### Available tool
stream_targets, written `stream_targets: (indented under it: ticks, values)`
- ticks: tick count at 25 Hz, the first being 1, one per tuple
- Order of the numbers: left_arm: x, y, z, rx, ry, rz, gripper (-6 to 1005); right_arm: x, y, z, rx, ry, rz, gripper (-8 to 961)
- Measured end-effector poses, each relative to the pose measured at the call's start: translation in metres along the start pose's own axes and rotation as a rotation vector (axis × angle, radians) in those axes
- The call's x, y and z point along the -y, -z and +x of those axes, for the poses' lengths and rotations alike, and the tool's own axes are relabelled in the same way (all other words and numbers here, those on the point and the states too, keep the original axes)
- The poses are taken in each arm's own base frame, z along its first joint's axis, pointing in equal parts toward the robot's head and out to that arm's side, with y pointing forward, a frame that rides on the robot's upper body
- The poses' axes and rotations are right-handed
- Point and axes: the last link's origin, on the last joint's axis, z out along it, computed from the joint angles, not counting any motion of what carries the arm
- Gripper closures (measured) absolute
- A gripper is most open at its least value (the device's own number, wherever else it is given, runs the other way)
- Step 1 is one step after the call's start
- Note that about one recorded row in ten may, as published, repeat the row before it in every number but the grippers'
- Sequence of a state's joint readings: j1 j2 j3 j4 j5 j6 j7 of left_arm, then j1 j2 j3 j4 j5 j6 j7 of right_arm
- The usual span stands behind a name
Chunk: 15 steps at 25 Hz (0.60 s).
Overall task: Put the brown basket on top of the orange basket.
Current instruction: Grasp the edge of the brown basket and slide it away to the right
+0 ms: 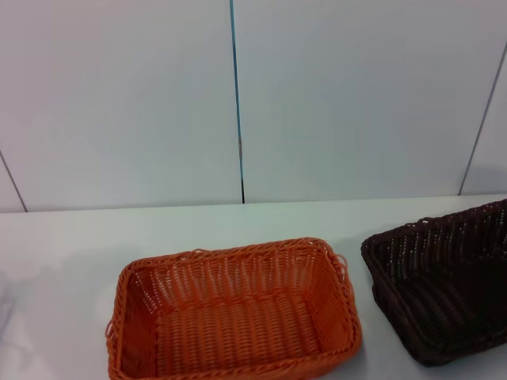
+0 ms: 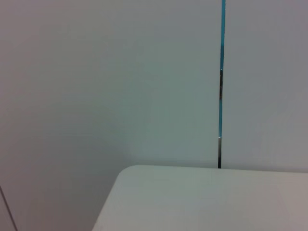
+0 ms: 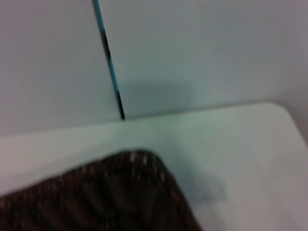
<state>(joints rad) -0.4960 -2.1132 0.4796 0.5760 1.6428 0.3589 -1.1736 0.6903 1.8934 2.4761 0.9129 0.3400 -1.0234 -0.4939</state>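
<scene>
White table [image 1: 71,237] against a pale panelled wall [image 1: 119,95]: the orange basket [image 1: 234,313] sits near centre, the brown basket [image 1: 444,289] just right of it, apart. Neither gripper shows, so I cannot tell their state (the right wrist camera hovers by the brown rim). A one-sided grab could tilt the brown basket or knock the orange one.

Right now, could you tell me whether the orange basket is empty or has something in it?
Empty. In the head view the orange basket sits upright on the white table and its woven floor shows bare from wall to wall.
</scene>
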Motion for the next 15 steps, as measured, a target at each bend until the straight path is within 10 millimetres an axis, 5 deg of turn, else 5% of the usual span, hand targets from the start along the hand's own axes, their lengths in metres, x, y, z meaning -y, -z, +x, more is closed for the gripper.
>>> stream_targets:
  ticks: [15]
  values:
    - [0.001,0.001,-0.004,0.007,0.006,0.007,106,0.009,-0.036,-0.022,-0.035,0.006,-0.074,227]
